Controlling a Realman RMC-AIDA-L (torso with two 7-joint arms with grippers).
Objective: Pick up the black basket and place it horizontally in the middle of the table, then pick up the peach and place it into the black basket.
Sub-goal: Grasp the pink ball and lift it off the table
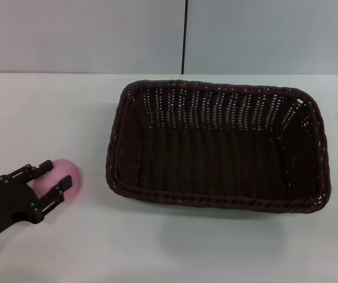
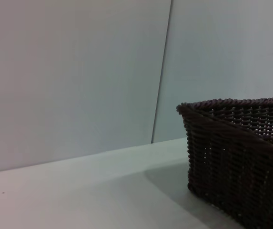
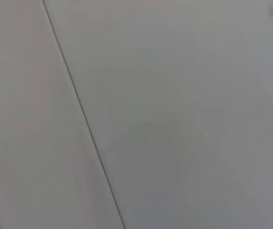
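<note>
Left fingers [image 1: 49,167]: nearest the head camera, low on the robot's left; two black fingers spread apart with the peach [image 1: 67,175] between them, one on its far side, one on its near side. Whether they press it or only flank it, I cannot tell.
Left gripper [image 1: 52,180]: black, reaching in from the lower left corner of the head view, low over the surface.
Peach: small pink ball resting on the surface [image 1: 174,242], left of the black basket [image 1: 216,147] and apart from it.
Black basket: dark woven rectangle, upright and open on top, long side running left to right, sitting on the surface towards the right of centre; nothing visible inside.
Head view only: the peach, the left gripper, the basket's whole outline and inside floor.
Left wrist view only: the basket [image 2: 236,157] side-on, one rounded corner with braided rim and open-weave wall, standing on the surface [image 2: 88,191], grey wall panels behind; neither fingers nor peach appear.
Right wrist view: only pale panels with a thin dark seam.
Right gripper: out of sight in every view.
</note>
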